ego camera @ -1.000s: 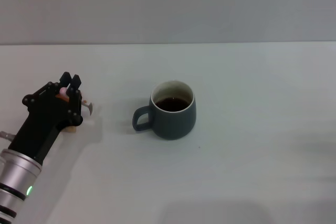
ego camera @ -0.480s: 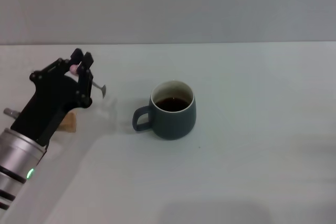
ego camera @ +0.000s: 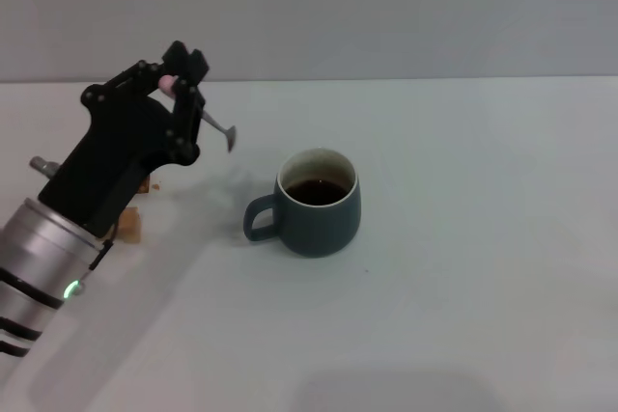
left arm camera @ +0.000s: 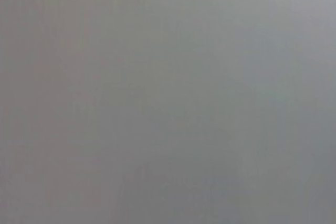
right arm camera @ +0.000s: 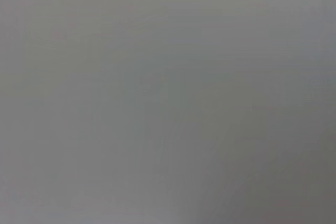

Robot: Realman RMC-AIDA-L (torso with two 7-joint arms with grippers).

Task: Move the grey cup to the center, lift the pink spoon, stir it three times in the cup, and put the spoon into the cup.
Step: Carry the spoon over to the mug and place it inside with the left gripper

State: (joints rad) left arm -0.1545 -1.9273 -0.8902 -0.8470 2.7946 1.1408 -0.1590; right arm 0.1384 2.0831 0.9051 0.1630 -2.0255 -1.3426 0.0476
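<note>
You see left gripper (ego camera: 180,79) raised left of grey cup (ego camera: 319,203), fingers closed on pink spoon (ego camera: 205,116) handle. Metal bowl points down toward cup, likely ready for stirring. Cup stands mid-table (ego camera: 463,267), dark liquid inside. Wooden block (ego camera: 128,226) beneath arm. No readable writing. Right gripper not visible.

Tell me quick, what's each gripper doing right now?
Left gripper: shut on the small pale-pink-handled metal spoon, held in the air.
Right gripper: not in view.
</note>
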